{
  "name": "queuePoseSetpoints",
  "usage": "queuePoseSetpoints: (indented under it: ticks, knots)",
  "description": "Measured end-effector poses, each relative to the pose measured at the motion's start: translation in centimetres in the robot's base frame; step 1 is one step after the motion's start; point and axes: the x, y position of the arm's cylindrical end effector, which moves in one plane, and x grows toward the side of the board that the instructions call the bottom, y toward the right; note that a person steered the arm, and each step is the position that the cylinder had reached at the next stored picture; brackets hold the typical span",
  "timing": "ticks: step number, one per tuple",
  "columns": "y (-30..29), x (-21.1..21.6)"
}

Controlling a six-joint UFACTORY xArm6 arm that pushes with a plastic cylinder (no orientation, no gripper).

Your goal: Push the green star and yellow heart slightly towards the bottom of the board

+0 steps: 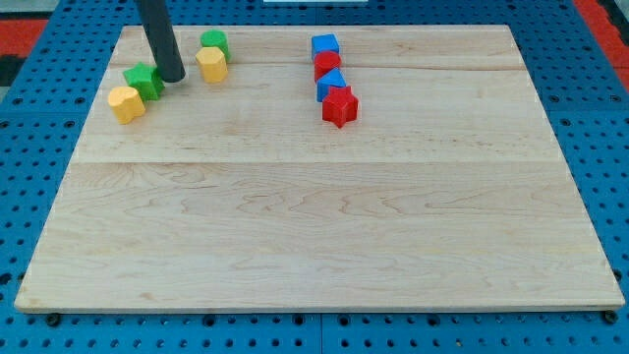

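We are looking across a pale wooden board [324,226] that is lying on a blue pegboard table [39,177] and filling most of the view. Our dark rod [157,34] is coming down from the far left and ending in my tip [172,78]; the rod has no fingers, so nothing is opening, closing or gripping.

Two groups of blocks are sitting along the far part of the board, well apart from each other, one on the left and one just right of centre.

In the right group, four blocks are standing in a short line running from far to near and touching one another: a blue block [325,46], apparently a cube, farthest away, then a red block [327,65] whose shape we cannot tell, then a second blue block [331,84], and nearest of all a red star [340,106].

On the left, the green star [143,81] is sitting just left of my tip, apparently touching it. The yellow heart [126,103] is lying just beside the green star, nearer and a little further left, and the two seem to be touching. To the right of my tip a yellow block [211,64] is resting close by, with a green block [214,41] touching it on the far side; the yellow one is a hexagonal prism and the green one a cylinder.
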Motion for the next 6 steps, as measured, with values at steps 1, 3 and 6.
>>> queuePoseSetpoints:
  ticks: [1, 3, 6]
  knots:
    - [-1.0, -1.3]
    - [-3.0, -2.9]
    - [-3.6, -0.2]
